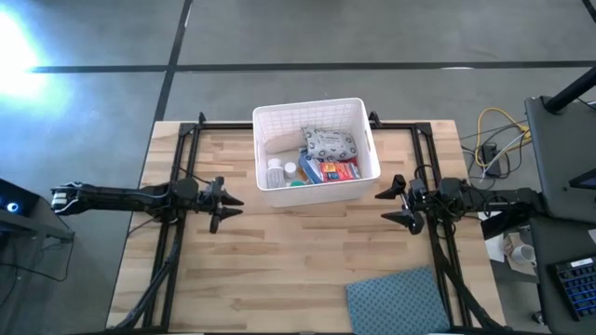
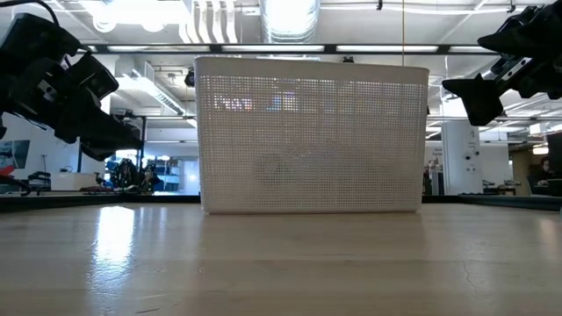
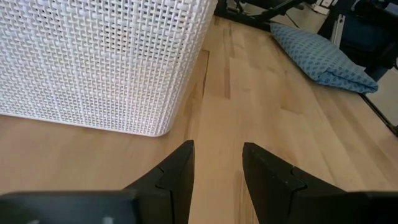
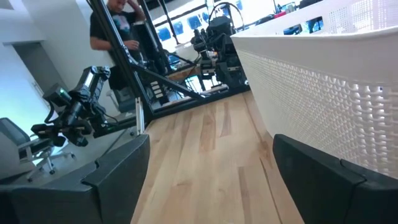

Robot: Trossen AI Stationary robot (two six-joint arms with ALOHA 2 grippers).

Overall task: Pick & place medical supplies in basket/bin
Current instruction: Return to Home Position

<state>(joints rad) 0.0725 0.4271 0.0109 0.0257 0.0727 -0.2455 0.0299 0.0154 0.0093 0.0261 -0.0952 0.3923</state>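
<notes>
**Supplies binned, both grippers empty**

A pale wooden worktop point(image 1: 307, 251) stood on a grey concrete floor point(image 1: 279, 37). The white basket point(image 1: 270, 119) sat between the two grippers, a little beyond their fingertips, with the medical supplies point(image 1: 326, 158) heaped inside it. The left gripper point(image 1: 226, 205) hovered just beside one basket corner, fingers parted and holding nothing. The right gripper point(image 1: 387, 207) mirrored it at the opposite corner, likewise spread and empty. That symmetric, hands-off stance suggested loading was finished and the arms were parked clear of the basket. A blue-grey cloth point(image 1: 400, 298) lay well apart from the right gripper, on its side away from the basket.
</notes>
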